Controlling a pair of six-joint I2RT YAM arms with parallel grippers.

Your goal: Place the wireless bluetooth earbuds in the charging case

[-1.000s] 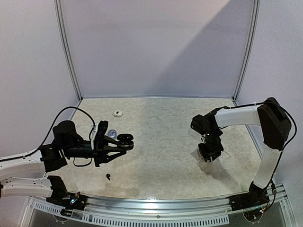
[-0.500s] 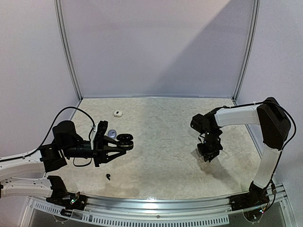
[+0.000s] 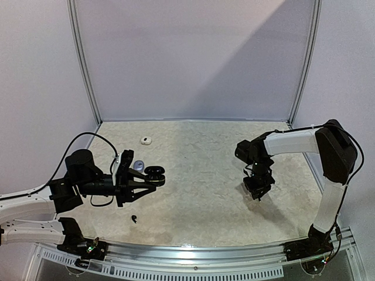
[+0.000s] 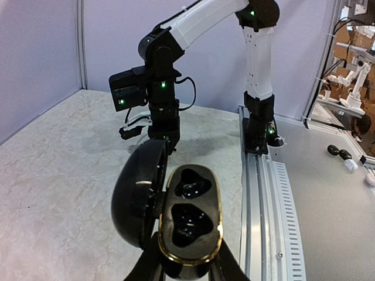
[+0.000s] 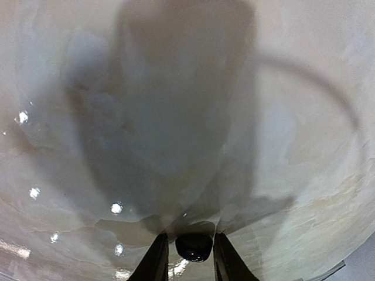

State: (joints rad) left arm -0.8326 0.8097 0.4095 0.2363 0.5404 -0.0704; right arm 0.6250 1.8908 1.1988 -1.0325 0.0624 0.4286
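Observation:
My left gripper (image 3: 146, 178) is shut on an open black charging case (image 3: 155, 173) and holds it above the table. In the left wrist view the case (image 4: 190, 257) has a gold rim, two empty sockets and its lid (image 4: 137, 199) swung out to the left, above my left gripper (image 4: 187, 274). My right gripper (image 3: 256, 191) points down at the table on the right. In the right wrist view my right gripper (image 5: 192, 257) has its fingers close around a black earbud (image 5: 193, 247) just over the tabletop. A second black earbud (image 3: 135, 219) lies near the front edge.
A small white piece (image 3: 145, 140) lies at the back left. A silvery-blue piece (image 3: 139, 165) lies just behind the case. The enclosure walls stand at the back and sides, and a metal rail (image 3: 193, 252) runs along the front edge.
My right gripper has shifted slightly left and away from the front edge. The left arm and the case have not moved.

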